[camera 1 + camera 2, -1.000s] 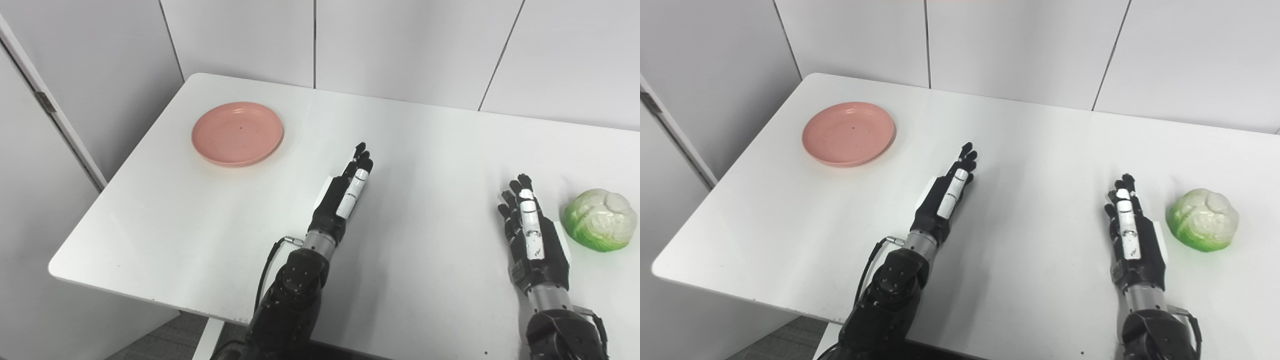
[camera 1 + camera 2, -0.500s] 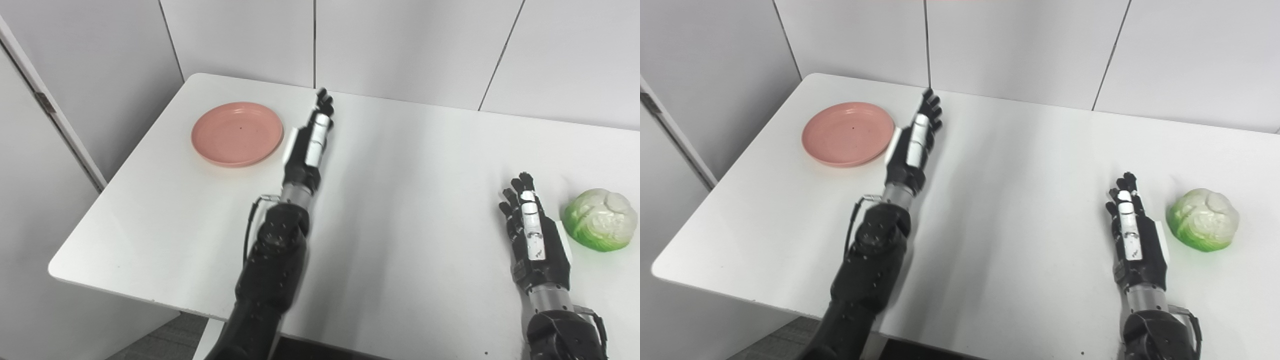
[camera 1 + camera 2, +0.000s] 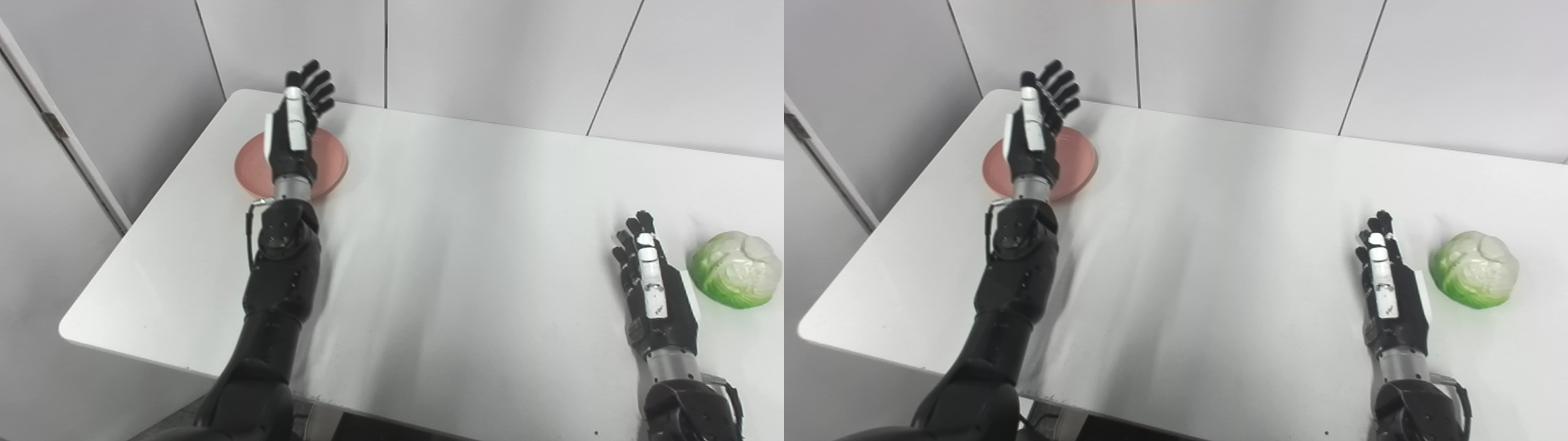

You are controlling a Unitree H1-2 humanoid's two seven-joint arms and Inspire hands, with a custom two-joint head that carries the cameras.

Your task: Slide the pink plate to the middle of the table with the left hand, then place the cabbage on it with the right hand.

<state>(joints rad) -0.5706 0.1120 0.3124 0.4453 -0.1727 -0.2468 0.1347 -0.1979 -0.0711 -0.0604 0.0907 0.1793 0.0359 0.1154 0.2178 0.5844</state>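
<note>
Your left hand [image 3: 293, 131] was spread wide, fingers apart and empty, raised over the pink plate [image 3: 327, 166] at the table's [image 3: 478, 245] ten o'clock corner; it did not touch the plate. Your right hand [image 3: 652, 288] lay flat at four o'clock, fingers straight, a little apart and holding nothing, just beside the cabbage [image 3: 735, 268] but apart from it. You had one plate, one cabbage and two hands on one white table.
</note>
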